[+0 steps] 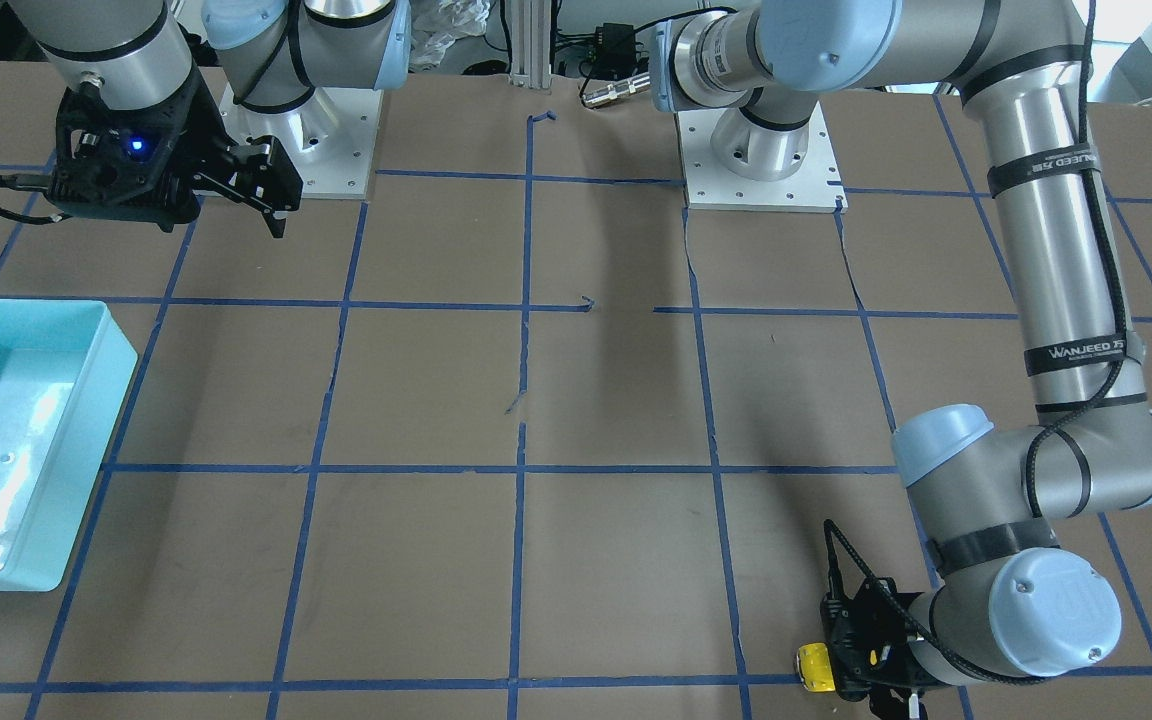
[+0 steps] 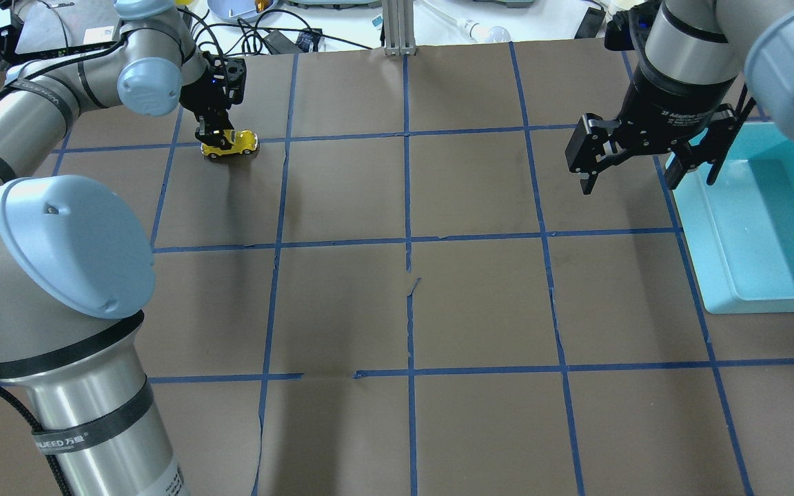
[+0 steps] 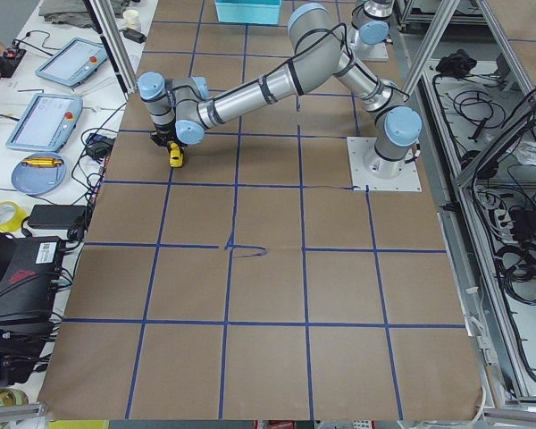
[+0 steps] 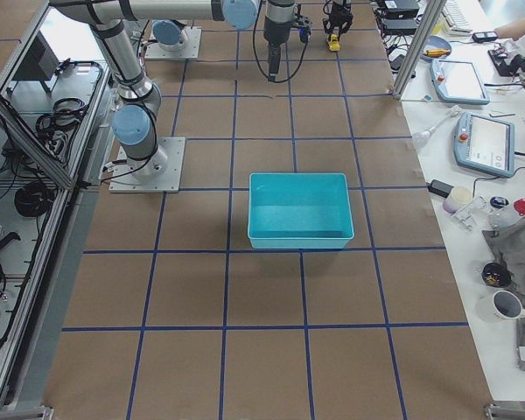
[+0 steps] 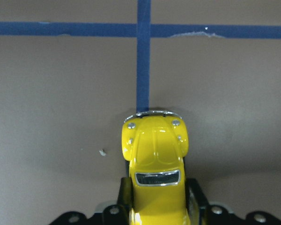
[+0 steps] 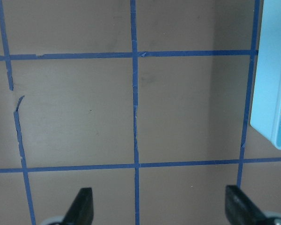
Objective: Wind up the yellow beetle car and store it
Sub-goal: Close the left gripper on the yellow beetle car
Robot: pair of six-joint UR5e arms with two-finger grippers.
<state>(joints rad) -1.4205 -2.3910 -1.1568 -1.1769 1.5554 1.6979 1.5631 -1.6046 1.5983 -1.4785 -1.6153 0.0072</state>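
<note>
The yellow beetle car [image 2: 231, 143] stands on the brown table at the far left, by a blue tape crossing. My left gripper [image 2: 211, 135] is down at the table and shut on the car's rear half. In the left wrist view the car [image 5: 155, 154] sits between the two fingers [image 5: 124, 199] with its nose pointing away over a tape line. It also shows in the front-facing view [image 1: 813, 664]. My right gripper [image 2: 630, 180] hangs open and empty above the table, just left of the teal bin [image 2: 717, 234]. Its fingertips [image 6: 83, 206] stand wide apart.
The teal bin [image 1: 86, 430] is open-topped and holds nothing; its corner shows in the right wrist view [image 6: 271, 93]. The table is brown paper with a blue tape grid [image 2: 409, 241]. Cables and devices lie beyond the far edge [image 2: 266, 34].
</note>
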